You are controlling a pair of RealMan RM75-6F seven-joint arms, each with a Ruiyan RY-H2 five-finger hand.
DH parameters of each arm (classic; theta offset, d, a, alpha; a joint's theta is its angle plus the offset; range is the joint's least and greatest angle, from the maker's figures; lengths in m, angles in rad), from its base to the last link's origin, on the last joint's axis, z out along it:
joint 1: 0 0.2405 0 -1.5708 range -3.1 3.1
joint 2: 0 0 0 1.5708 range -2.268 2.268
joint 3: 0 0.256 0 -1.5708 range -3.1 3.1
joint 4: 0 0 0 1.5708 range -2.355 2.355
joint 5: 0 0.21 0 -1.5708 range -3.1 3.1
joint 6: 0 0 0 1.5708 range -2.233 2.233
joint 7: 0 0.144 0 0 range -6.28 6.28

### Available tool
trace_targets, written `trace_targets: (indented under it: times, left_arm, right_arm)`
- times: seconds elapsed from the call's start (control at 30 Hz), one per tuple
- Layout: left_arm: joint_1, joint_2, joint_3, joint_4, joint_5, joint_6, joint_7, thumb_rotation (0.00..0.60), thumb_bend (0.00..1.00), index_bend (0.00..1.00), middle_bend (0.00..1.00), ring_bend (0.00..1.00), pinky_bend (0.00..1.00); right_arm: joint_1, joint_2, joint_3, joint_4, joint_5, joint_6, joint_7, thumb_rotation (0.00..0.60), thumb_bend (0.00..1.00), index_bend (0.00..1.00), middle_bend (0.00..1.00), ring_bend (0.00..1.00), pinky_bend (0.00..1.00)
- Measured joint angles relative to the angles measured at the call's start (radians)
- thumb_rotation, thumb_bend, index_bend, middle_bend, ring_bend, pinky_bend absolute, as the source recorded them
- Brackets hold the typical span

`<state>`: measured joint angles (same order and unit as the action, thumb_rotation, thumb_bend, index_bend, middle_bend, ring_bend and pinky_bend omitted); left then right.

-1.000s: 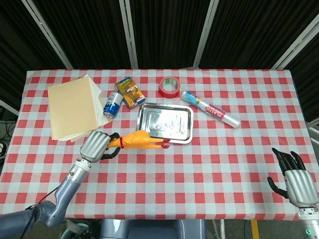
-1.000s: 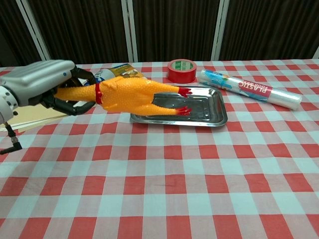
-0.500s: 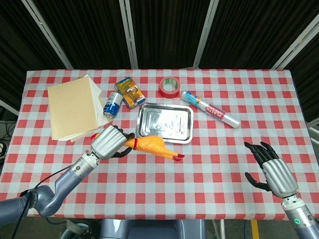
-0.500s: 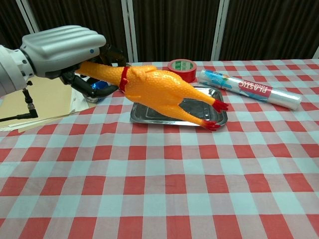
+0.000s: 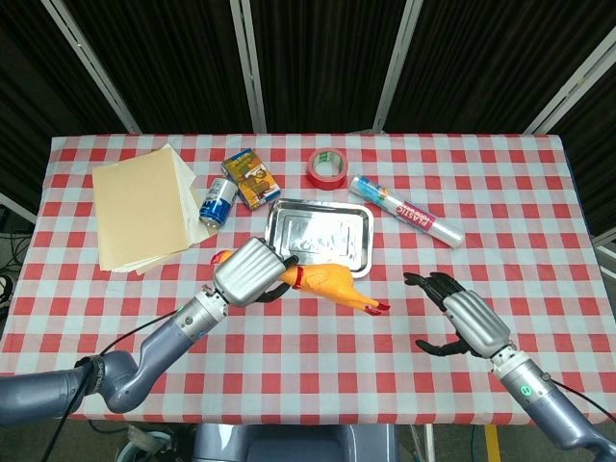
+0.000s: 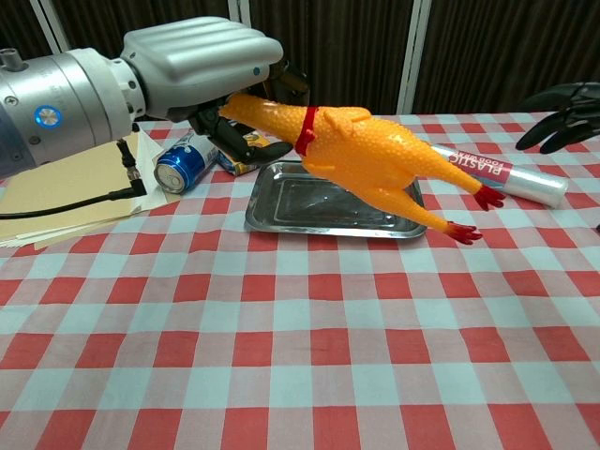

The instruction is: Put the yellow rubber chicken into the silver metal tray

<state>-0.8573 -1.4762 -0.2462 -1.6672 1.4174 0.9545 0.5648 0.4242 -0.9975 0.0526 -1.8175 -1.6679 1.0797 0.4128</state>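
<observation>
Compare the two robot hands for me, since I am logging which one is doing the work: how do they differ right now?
The left robot hand grips the yellow rubber chicken by its head end, lifted beside the silver metal tray; the right robot hand holds nothing, fingers spread. The left is near the table's middle; the right hangs over the checked cloth further right. Both share silver backs and dark fingers.

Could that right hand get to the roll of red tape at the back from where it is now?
Probably yes. The right hand is open and holds nothing, and the checked cloth ahead of it is bare. The red tape roll sits far back, though, with the plastic wrap roll lying roughly along the way, so it would reach over that.
</observation>
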Motion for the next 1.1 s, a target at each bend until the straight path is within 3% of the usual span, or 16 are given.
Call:
trace_targets:
  times: [0.5, 1.1]
  left_arm:
    - [-0.124, -0.054, -0.042, -0.038, -0.221, -0.063, 0.227, 0.600, 0.69, 0.76, 0.79, 0.71, 0.74]
    - [-0.225, -0.207, -0.037, -0.043, -0.411, 0.067, 0.412, 0.600, 0.69, 0.76, 0.79, 0.72, 0.74]
  right_arm:
    - [0.129, -0.028, 0.051, -0.033, 0.155, -0.166, 0.179, 0.600, 0.22, 0.00, 0.15, 0.15, 0.10]
    - [0.178, -0.124, 0.083, -0.013, 0.352, -0.216, -0.028, 0.600, 0.22, 0.00, 0.15, 0.15, 0.10]
